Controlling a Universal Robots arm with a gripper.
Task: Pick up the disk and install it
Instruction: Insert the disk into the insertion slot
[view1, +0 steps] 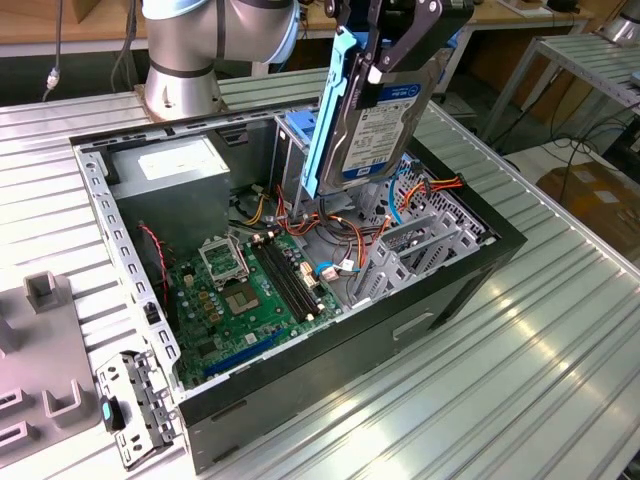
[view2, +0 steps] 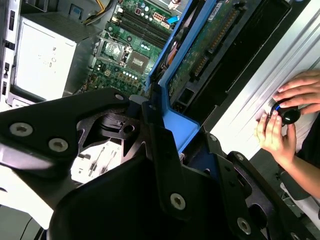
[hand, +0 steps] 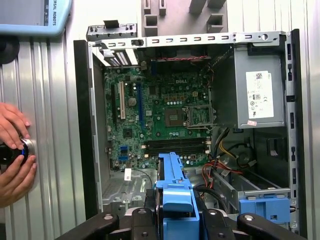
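The disk (view1: 385, 120) hangs upright above the open computer case (view1: 460, 290), over the drive cage (view1: 420, 240) on the exterior view's right. It is a dark-grey metal drive with a white label and bright blue carrier rails. My gripper (view1: 385, 40) is shut on its upper end. In the second wrist view my gripper (view2: 182, 137) clamps the blue end tab, and the disk (view2: 210, 40) shows its green circuit-board side. In the first wrist view the disk (hand: 175, 190) appears as a blue tab between the fingers of my gripper (hand: 176, 222).
Inside the case lie a green motherboard (view1: 240, 290), a grey power supply (view1: 180, 170), loose cables and a light-blue latch plate (hand: 265, 207). A person's hands (hand: 12, 150) hold a knob on the table beside the case. A grey fixture (view1: 40, 350) and a loose bracket (view1: 135, 400) sit at the exterior view's left.
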